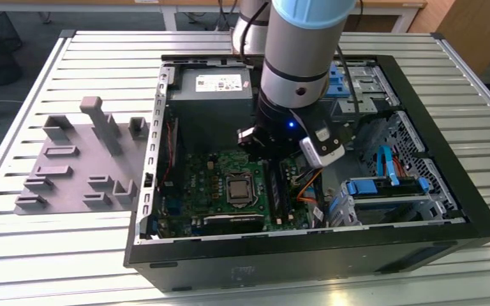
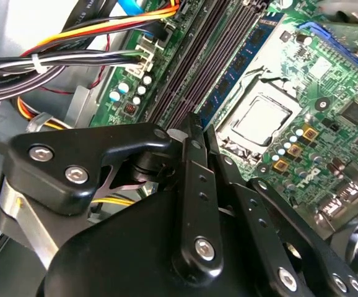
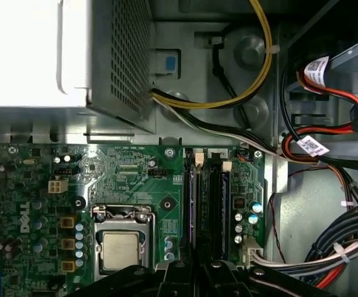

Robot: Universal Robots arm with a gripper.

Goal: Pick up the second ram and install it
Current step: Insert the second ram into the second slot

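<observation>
Scene: An opened computer case (image 1: 449,210) is seen lying on a slatted counter (image 1: 100,255), with the motherboard (image 3: 129,179) exposed and the processor socket (image 3: 121,247) taken as the landmark.

Second ram: A thin dark-blue stick (image 3: 189,204) is seen standing on edge in the memory slot nearest the processor socket. It is judged to be the second ram (image 2: 238,62), already set in the board rather than carried. In the exterior view it shows as a dark strip (image 1: 272,185) just beside the socket.

Gripper: The gripper (image 2: 194,124) is held directly over the memory slots, just beside the socket. Contact with the stick cannot be made out.

Fingers: The fingers (image 2: 191,179) are seen drawn together; whether the stick's edge is between them cannot be made out.

Arm pose: The arm (image 1: 300,51) is brought down almost vertically into the case, with the wrist pointed at the board and the gripper (image 3: 196,267) lined up along the slots.

Handling: The stick is judged light, stiff and fragile. It is best taken by its long bare edges near the middle, away from the chips, and pressed evenly so that it is not bent.

Nearby: Bundled power cables (image 2: 74,62) are seen beyond the slots, on the far side from the socket.
</observation>
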